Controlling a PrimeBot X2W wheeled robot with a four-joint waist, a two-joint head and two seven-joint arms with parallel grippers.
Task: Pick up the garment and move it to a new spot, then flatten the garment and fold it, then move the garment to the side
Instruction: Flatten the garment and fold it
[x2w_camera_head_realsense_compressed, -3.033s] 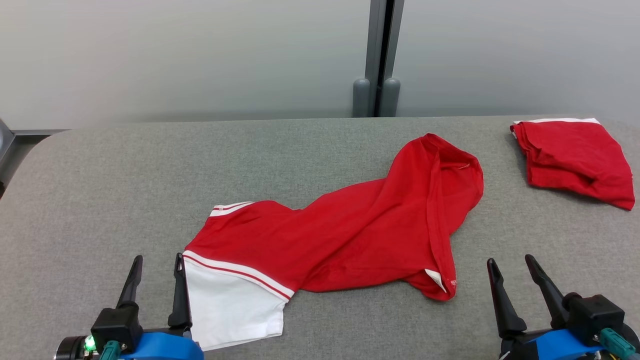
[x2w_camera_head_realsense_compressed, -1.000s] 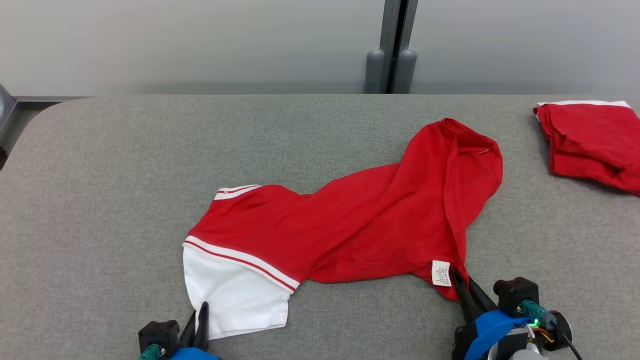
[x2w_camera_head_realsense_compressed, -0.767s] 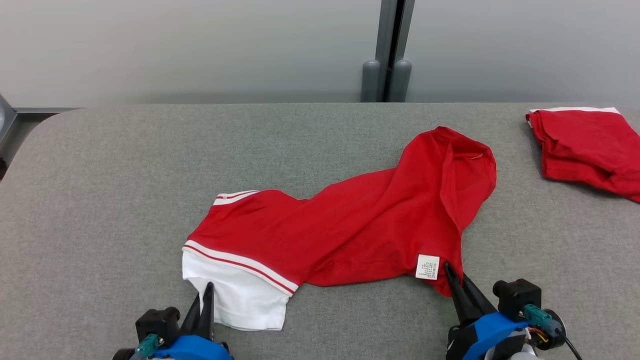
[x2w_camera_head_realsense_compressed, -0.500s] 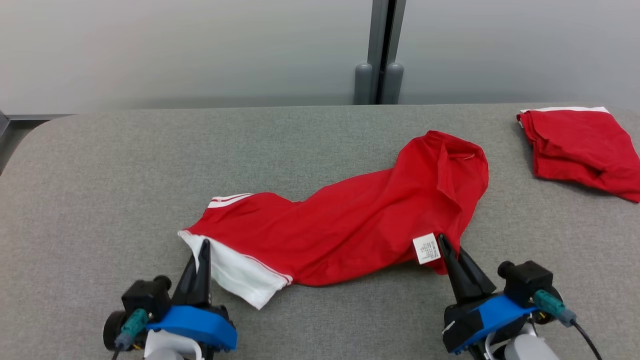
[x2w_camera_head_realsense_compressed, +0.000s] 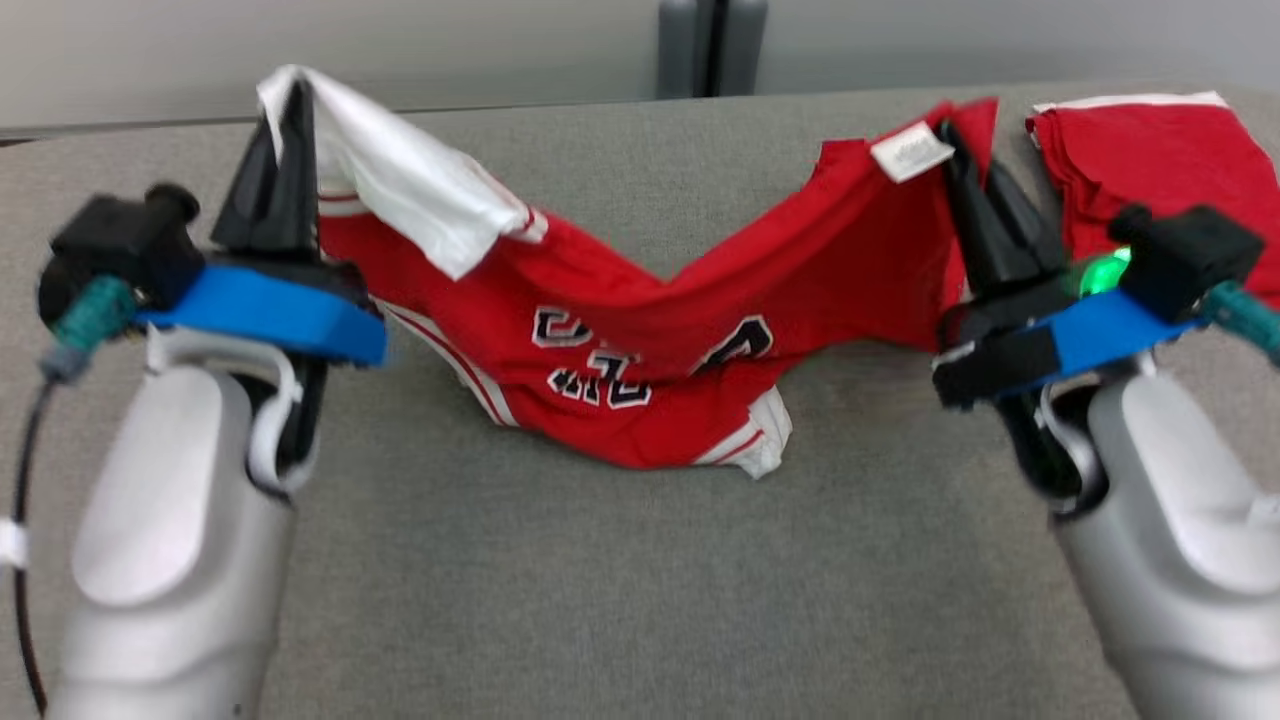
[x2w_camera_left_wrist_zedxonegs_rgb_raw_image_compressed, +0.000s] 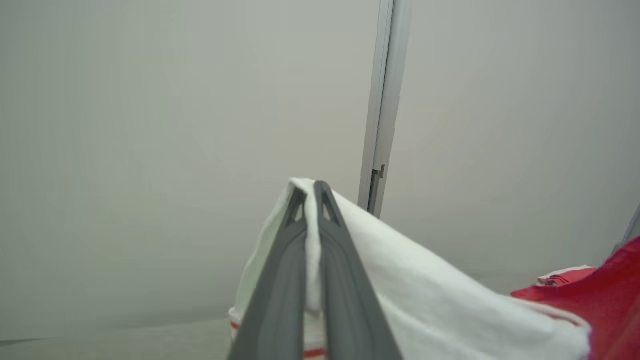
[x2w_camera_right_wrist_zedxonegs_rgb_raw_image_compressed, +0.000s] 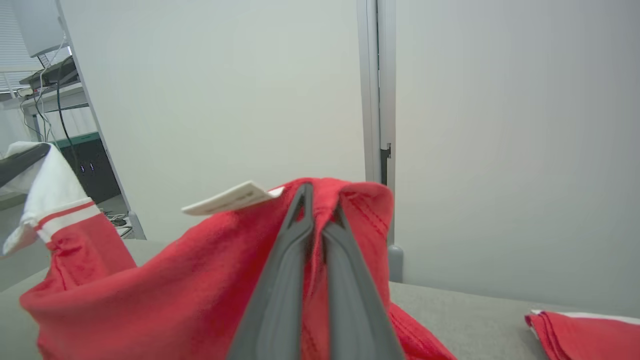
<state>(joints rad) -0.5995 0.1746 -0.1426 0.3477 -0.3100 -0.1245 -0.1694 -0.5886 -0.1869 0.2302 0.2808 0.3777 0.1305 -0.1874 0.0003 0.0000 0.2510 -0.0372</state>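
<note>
Now, with the left pincer (x2w_camera_head_realsense_compressed: 290, 95) clamped on a white corner of the garment (x2w_camera_head_realsense_compressed: 640, 300) and the right pincer (x2w_camera_head_realsense_compressed: 948, 135) on its red edge, raise both evenly until the sagging middle clears the table (x2w_camera_head_realsense_compressed: 600, 560) centre.

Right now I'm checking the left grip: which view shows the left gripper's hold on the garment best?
Left wrist view: the left gripper is close, sharp, shut on a white fold of the garment. The head view shows it blurred, from behind; the right wrist view has its tip at the left edge.
</note>
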